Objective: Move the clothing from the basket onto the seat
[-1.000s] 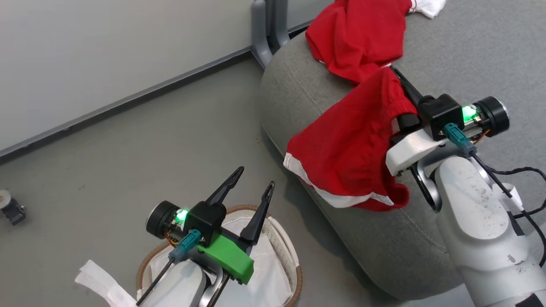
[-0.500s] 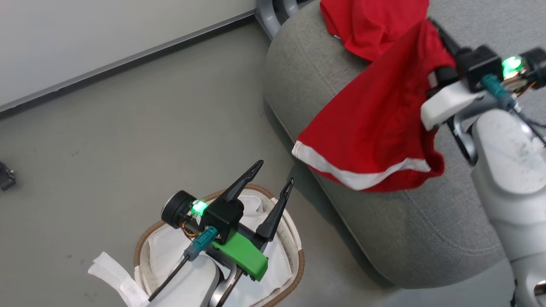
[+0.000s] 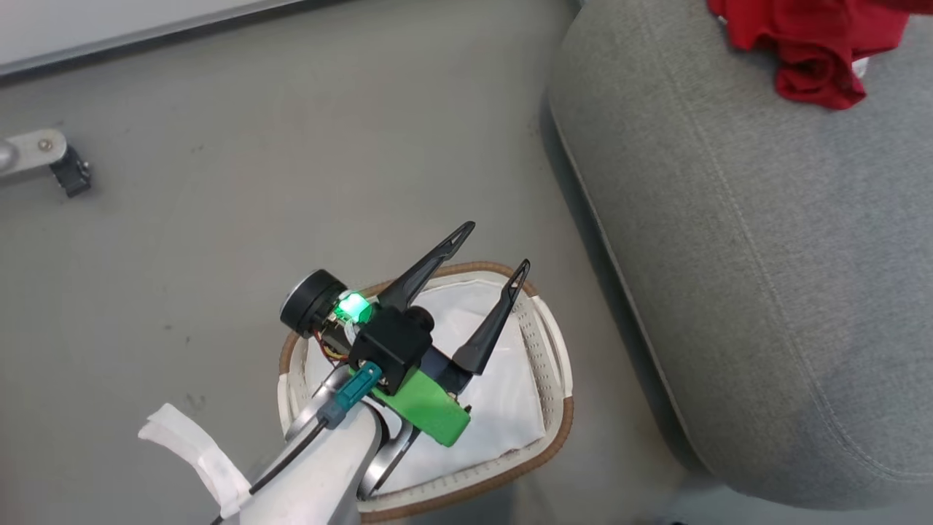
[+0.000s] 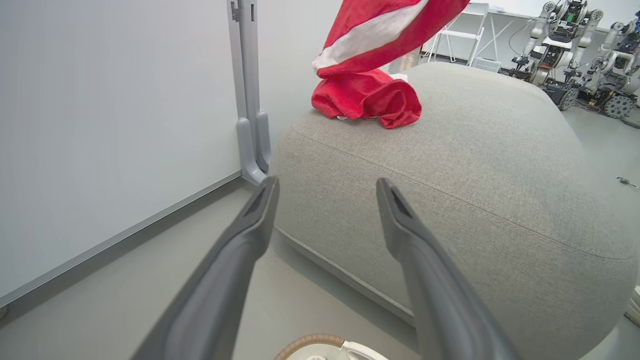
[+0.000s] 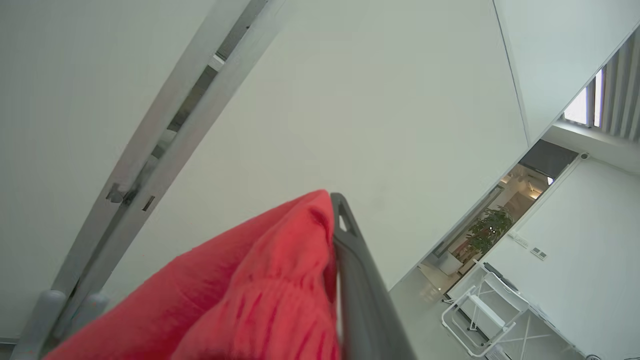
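A heap of red clothing (image 3: 809,51) is seen lying on top of the seat (image 3: 729,255), near its far rounded edge. A second red garment (image 4: 372,32), trimmed with a white stripe, is held up in the air above that heap. Whether its lower end touches the heap cannot be told. The fabric of this garment is clamped in the right gripper (image 5: 336,215), which is closed on it, with one finger covered by the cloth. The basket (image 3: 561,430) is set on the floor (image 3: 219,182) just beside the seat's front edge, and its white liner (image 3: 510,408) is seen inside it. The left gripper (image 3: 497,245) is held over the basket with its fingers spread wide apart and pointed toward the seat. A grey post (image 4: 250,100) is seen against the wall (image 4: 100,125), just beside the seat's far corner.
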Robot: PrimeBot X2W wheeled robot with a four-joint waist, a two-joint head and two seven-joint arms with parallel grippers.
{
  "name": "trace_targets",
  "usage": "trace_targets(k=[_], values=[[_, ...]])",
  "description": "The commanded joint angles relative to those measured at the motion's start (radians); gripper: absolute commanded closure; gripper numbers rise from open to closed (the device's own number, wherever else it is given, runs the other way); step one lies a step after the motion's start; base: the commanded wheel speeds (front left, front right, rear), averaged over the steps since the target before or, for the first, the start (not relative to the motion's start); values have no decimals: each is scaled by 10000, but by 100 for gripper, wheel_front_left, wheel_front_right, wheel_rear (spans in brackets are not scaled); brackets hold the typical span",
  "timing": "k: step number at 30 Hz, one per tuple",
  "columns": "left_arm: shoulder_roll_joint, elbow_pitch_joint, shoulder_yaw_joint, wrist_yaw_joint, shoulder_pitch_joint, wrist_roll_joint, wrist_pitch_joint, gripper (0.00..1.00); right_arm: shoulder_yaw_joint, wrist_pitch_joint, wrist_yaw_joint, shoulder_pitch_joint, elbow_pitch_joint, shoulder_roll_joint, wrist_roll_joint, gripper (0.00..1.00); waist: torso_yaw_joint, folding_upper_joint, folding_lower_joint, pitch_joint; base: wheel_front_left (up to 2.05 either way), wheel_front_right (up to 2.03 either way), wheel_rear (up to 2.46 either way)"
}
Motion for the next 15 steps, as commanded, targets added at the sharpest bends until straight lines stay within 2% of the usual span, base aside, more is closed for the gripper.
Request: trace_targets(k=[1, 6, 15], values=[[64, -116, -18, -34, -278, 54, 7, 0, -211, 158, -14, -92, 191, -219, -108, 100, 975, 0, -1, 1126, 0, 0, 0], [172, -474, -93, -35, -670, 198, 7, 0, -1292, 142, -14, -88, 788, -468, 25, 100, 1357, 0, -1, 1956, 0, 0, 0], [316, -579, 17, -35, -954, 247, 7, 0, -2421, -600, -14, 1686, 2417, 176, -409, 100, 1464, 0, -1, 2666, 0, 0, 0]])
